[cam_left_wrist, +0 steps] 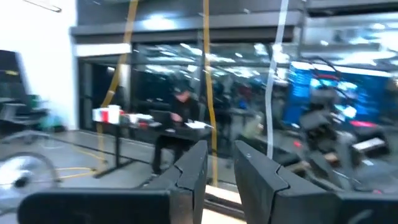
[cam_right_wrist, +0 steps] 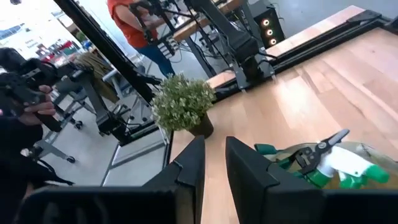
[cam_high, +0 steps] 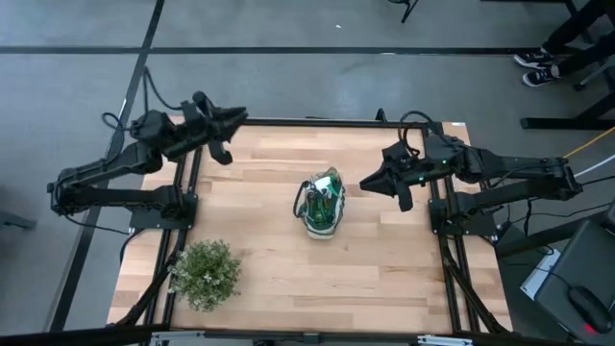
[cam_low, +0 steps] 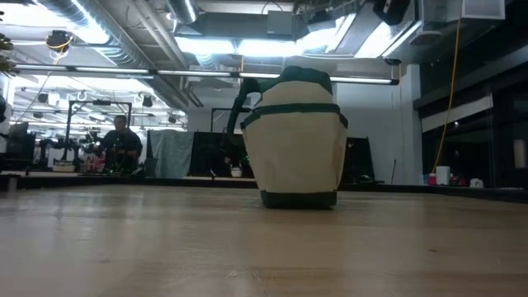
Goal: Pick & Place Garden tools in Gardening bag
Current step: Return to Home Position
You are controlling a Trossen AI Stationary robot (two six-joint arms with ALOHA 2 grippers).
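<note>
Right gripper (cam_high: pixel 367 184) hovers near the gardening bag (cam_high: pixel 318 229), not touching.

Seen from tabletop height, the gardening bag (cam_low: pixel 293 140) hides its load behind its canvas wall. From above, the garden tools (cam_high: pixel 325 199) in its mouth are too small to separate. The right wrist view's edge crops the spray bottle (cam_right_wrist: pixel 345 167).

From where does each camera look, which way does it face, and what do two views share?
High view: above the table, straight down; left gripper and right gripper show.
Low view: table height, level toward the gardening bag; a bit of the right arm shows.
Left wrist view: faces the room; own fingers show.
Right wrist view: faces the potted plant; own fingers show.
High and low views share the bag.
</note>
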